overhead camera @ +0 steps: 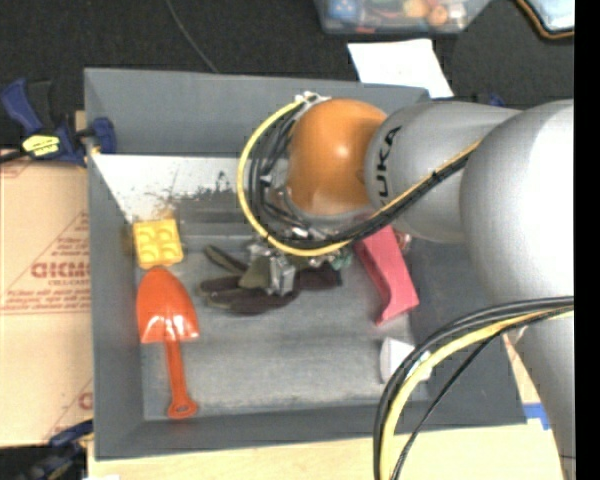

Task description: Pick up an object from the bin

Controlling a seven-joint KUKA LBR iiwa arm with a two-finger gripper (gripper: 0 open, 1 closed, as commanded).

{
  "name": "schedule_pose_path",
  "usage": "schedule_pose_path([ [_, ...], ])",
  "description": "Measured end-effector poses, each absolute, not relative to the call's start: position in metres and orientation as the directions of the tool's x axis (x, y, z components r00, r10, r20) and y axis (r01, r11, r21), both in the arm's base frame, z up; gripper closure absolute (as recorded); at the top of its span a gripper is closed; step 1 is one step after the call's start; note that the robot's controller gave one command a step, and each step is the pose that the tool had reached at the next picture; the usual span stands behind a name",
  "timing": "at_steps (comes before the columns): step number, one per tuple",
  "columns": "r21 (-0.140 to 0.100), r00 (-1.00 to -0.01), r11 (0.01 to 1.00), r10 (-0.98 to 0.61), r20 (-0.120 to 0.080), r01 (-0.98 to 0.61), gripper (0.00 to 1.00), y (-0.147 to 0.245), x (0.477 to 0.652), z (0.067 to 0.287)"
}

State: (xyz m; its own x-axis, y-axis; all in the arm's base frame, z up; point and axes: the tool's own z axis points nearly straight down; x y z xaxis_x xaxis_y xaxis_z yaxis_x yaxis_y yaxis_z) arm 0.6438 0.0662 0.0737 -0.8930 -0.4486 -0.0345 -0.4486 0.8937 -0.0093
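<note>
My gripper [276, 272] is low in the middle of the bin, under the orange wrist cover. It is down on a dark brown, floppy, glove-like thing [228, 293] that spreads out to its left and right. The gripper's body hides the part of that thing directly beneath it. A pink wedge-shaped block [391, 274] stands just to the right of the gripper, partly under the arm.
A yellow studded brick [157, 242] lies at the left of the bin. An orange toy shovel [166, 314] lies below it, handle pointing to the front wall. A white thing [394, 357] peeks out at the front right beneath the arm's cables.
</note>
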Motion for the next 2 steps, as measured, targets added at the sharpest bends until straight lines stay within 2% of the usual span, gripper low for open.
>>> schedule_pose_path([
  [1,-0.009,-0.893,0.894,-0.448,-0.035,-0.448,1.0,0.066,0.644,0.074],
  [2,-0.005,-0.89,0.891,-0.455,-0.026,-0.455,1.0,0.064,0.641,0.095],
])
